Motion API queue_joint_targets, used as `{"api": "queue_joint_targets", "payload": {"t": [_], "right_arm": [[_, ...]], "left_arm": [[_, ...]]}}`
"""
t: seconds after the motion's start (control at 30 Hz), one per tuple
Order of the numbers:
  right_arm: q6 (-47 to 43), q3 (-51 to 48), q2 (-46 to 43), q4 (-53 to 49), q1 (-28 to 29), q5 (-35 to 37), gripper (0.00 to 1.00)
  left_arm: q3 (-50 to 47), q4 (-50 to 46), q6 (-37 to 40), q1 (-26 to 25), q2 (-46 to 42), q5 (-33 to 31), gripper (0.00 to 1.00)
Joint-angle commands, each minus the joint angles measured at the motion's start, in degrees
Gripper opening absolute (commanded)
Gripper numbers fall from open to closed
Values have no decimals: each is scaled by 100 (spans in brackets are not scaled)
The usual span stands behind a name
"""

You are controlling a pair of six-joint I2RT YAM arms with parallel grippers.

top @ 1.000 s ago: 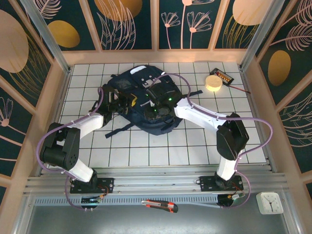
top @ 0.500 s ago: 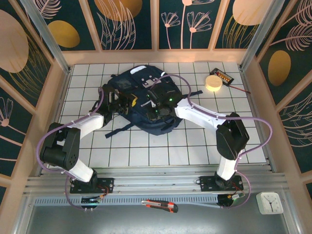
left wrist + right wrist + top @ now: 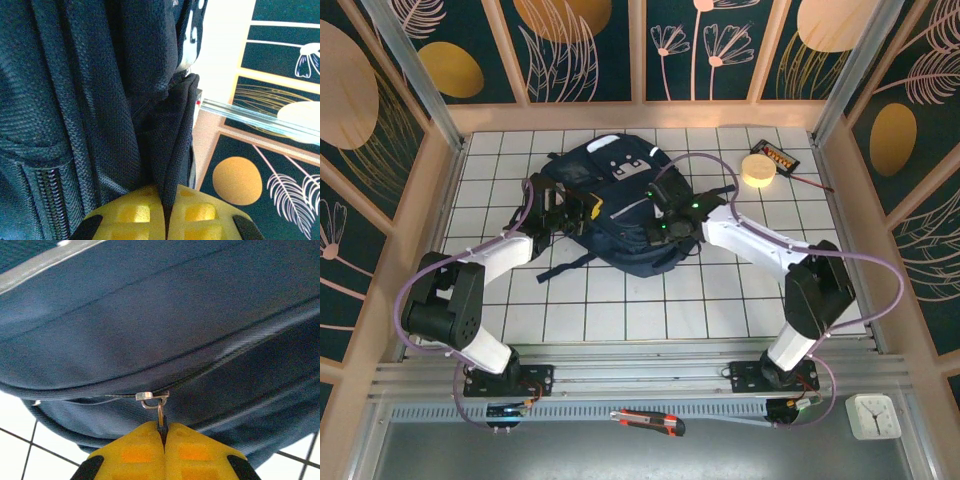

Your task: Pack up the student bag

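**Right tool now on the zipper pull**

Right tool (image 3: 163,434) has shifted to the right flank of the student bag (image 3: 620,245) and closed on the thin metal zipper pull (image 3: 160,416) directly ahead of it, so zip travel looks ready to start. Left tool (image 3: 165,207) pinches a coarse mesh fold (image 3: 172,150). The navy shell is smooth and slack.

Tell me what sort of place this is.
Probably a robot test booth rather than a home: a white gridded tabletop, walled by dark floral-print panels in aluminium framing, with two white robot arms working on a navy-blue fabric backpack.
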Motion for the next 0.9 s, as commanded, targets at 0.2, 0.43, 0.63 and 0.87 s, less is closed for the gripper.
{"api": "queue_joint_targets", "payload": {"t": [0.2,0.43,0.63,0.87], "right_arm": [[-239,-280,-367,-138,-411,-42,0],[-274,50,-109,-16,-47,-375,0],[7,351,259,174,224,-854,0],[167,1090,951,148,489,-1231,0]], "left_arm": [[339,213,197,61,-53,-4,0],[721,-225,660,193,229,7,0],[1269,-978,1381,612,542,66,0],[1988,-1918,2131,882,971,192,23]]}}
